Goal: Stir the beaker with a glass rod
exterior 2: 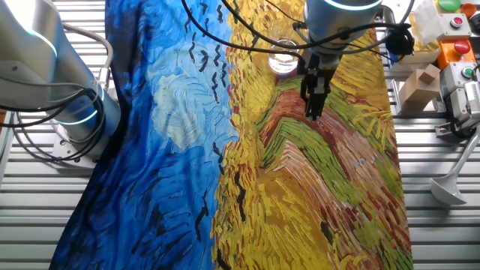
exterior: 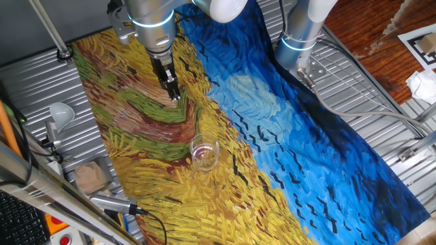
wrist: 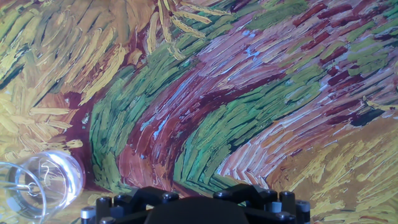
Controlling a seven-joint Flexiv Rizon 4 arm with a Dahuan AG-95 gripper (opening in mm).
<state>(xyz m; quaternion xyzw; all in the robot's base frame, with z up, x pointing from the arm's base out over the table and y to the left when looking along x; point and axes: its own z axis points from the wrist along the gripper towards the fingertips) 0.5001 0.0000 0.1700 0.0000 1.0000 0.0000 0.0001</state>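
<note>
The beaker [exterior: 204,152] is a small clear glass cylinder standing upright on the painted cloth. It also shows in the other fixed view [exterior 2: 283,56] and at the lower left of the hand view [wrist: 34,186]. My gripper [exterior: 174,94] hangs point-down well above the cloth, about a hand's width from the beaker, which it does not touch. In the other fixed view the gripper [exterior 2: 313,111] has its fingers together, tapering to a point. I cannot make out a glass rod in any view. The hand view shows only the gripper's black base, not the fingertips.
A painted cloth [exterior: 286,136] covers the table. A white ladle lies off the cloth's edge, also in the other fixed view [exterior 2: 450,187]. A second arm's base [exterior: 300,41] stands at the blue side. Boxes and a button unit [exterior 2: 450,45] lie beside the cloth.
</note>
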